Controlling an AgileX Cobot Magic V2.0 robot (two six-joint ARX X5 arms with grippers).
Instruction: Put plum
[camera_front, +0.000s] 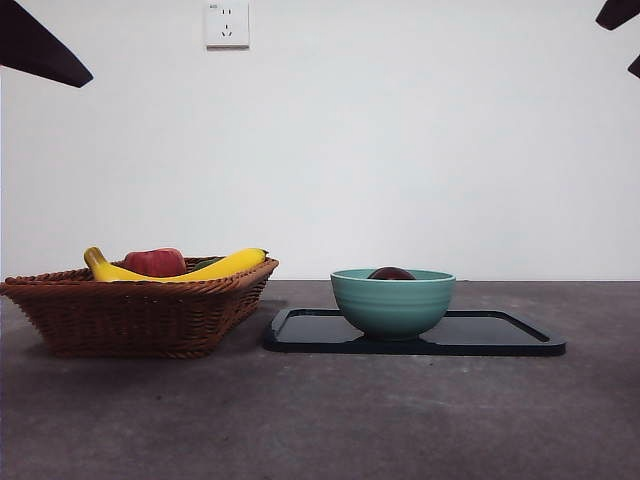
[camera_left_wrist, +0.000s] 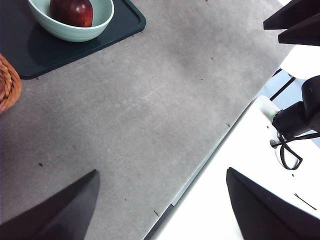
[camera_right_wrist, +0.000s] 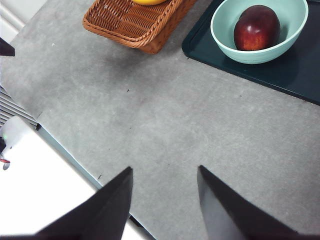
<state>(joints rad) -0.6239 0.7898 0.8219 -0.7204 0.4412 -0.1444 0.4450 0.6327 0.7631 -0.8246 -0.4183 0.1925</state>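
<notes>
I judge the placing still to be done: the plum (camera_right_wrist: 257, 27) lies in the teal bowl (camera_front: 392, 301) on the dark tray (camera_front: 500, 335). My left gripper (camera_left_wrist: 160, 210) and right gripper (camera_right_wrist: 165, 200) hang open, empty, well clear. Wicker basket (camera_front: 135, 310), left, holds banana (camera_front: 215, 268) and red fruit (camera_front: 155, 262). Next: moving my left gripper in toward the bowl.

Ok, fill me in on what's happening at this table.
Nothing is being handled right now. The plum sits inside the teal bowl, which stands on the dark tray. Beside the tray, the wicker basket holds a banana and a red fruit. The left end effector and right end effector are both open, empty, away from the fruit.
</notes>
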